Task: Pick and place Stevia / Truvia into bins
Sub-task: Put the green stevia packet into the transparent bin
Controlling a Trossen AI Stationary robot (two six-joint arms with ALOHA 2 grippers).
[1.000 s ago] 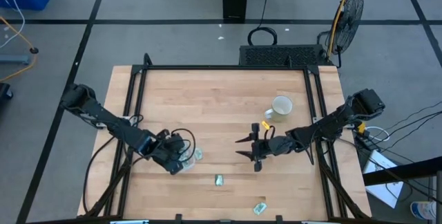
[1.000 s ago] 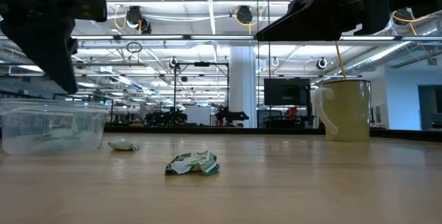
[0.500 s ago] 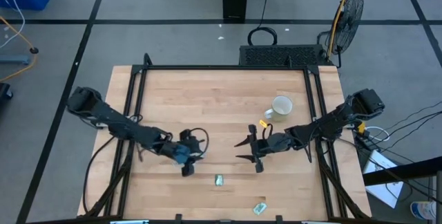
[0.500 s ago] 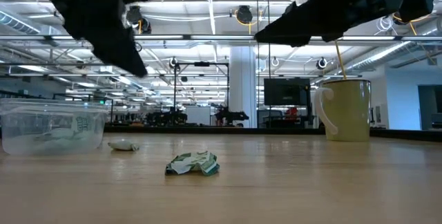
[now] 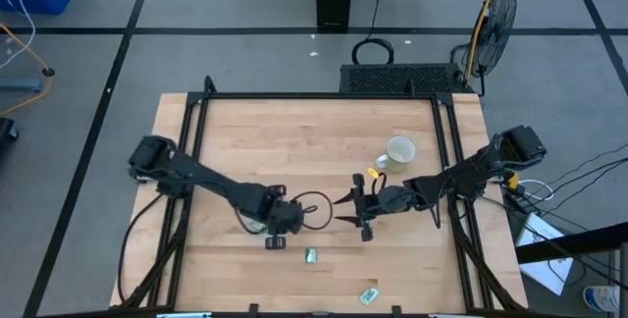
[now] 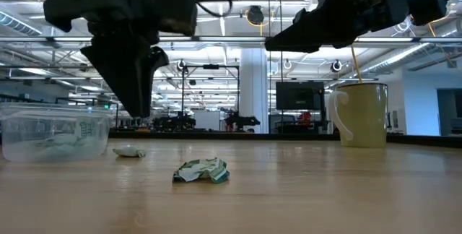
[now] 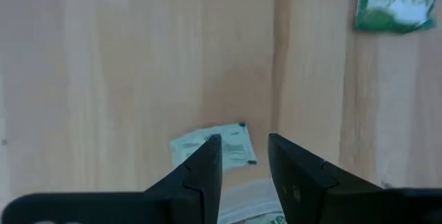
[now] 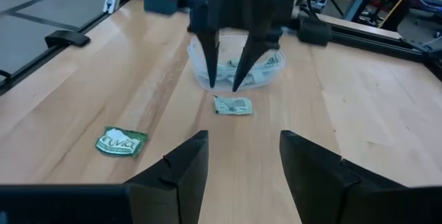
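Note:
The clear bin (image 6: pixel 54 136) (image 8: pixel 238 63) stands on the table with several pale green packets inside; my left arm covers most of it in the high view. A flat packet (image 5: pixel 311 255) (image 7: pixel 213 146) (image 8: pixel 233 105) lies just past the bin. A crumpled packet (image 5: pixel 369 295) (image 6: pixel 202 170) (image 8: pixel 122 142) lies nearer the table's near edge. My left gripper (image 5: pixel 275 243) (image 7: pixel 243 141) (image 8: pixel 224 84) points down, open and empty, above the bin's rim and short of the flat packet. My right gripper (image 5: pixel 351 216) (image 8: pixel 242 141) hovers open and empty, right of centre.
A white mug (image 5: pixel 399 149) (image 6: pixel 361 115) stands behind my right gripper, toward the far right. Bare wood lies between the two grippers and along the table's near edge around the packets.
My left gripper has swung from the bin's left side toward the table's right, passing over the bin, and now hangs at the bin's right side near the flat packet. The bin and packets have stayed put.

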